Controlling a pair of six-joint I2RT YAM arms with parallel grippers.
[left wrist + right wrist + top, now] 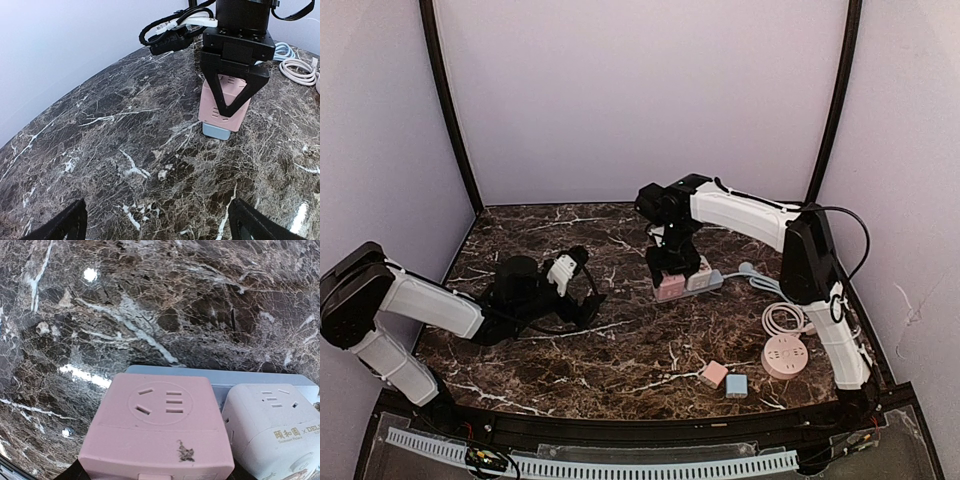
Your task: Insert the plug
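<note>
A pink cube plug (670, 287) stands upright on the left end of a pale blue power strip (718, 284), and my right gripper (672, 270) is shut on it from above. From the left wrist view, its black fingers (220, 92) straddle the pink plug (209, 111) over the strip's end (216, 131). In the right wrist view the plug's socket face (157, 425) fills the lower frame, with the strip (225, 377) beyond it. My left gripper (592, 285) lies low to the left, open and holding nothing (160, 225).
A white cube adapter (698, 278) sits on the strip right beside the pink plug (272, 432). At the right are a coiled white cable (782, 318) and a round pink socket (783, 355). A small pink cube (714, 374) and a small blue cube (736, 385) lie near the front.
</note>
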